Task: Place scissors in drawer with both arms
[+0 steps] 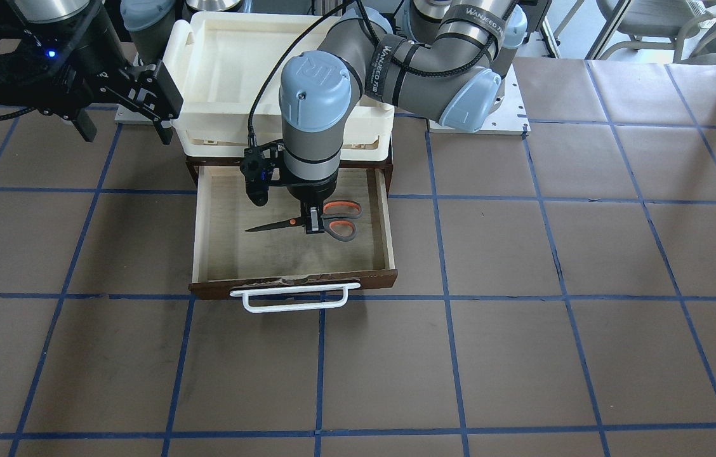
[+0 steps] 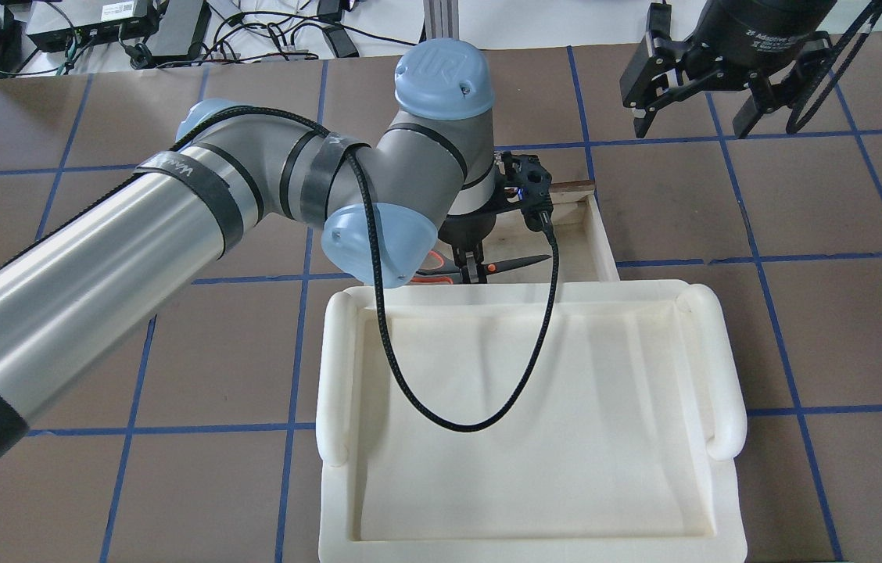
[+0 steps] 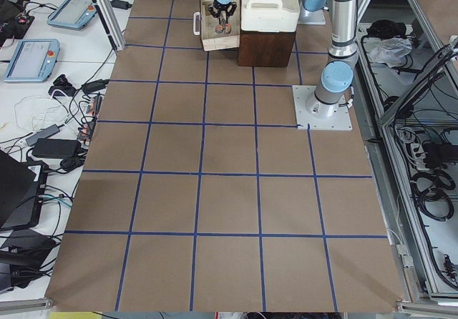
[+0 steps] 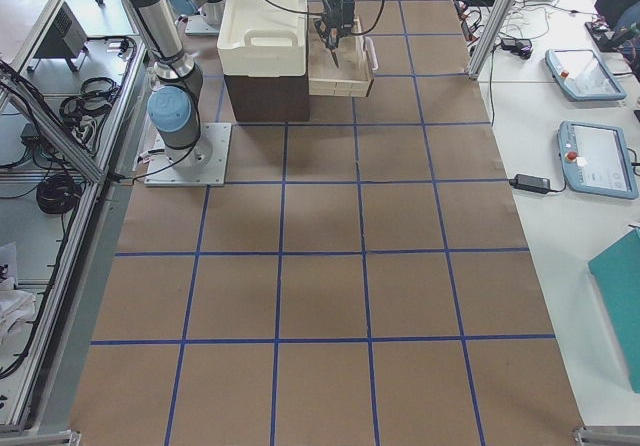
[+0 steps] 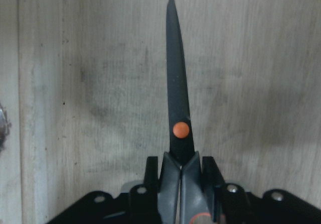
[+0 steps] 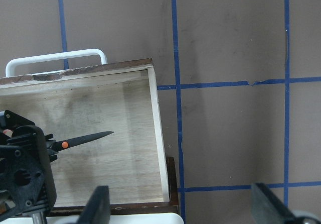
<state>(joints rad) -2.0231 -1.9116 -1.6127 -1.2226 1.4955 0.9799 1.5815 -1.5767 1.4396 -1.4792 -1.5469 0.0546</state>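
While the left gripper [image 1: 314, 223] reaches straight down into the pulled-out drawer [image 1: 250, 254], its fingers are clamped on the scissors [image 1: 285, 223] just behind the orange pivot dot, where the handles begin. The blades are closed and lie level over the pale plywood floor, tip pointing toward the robot's right side of the drawer (whether they touch the wood I cannot tell). The handle loops sit on the other side of the gripper. The right gripper [image 1: 129, 138] hangs in the air, fingers spread wide with nothing between them, beside the cream tray [image 1: 225, 63] and apart from the drawer.
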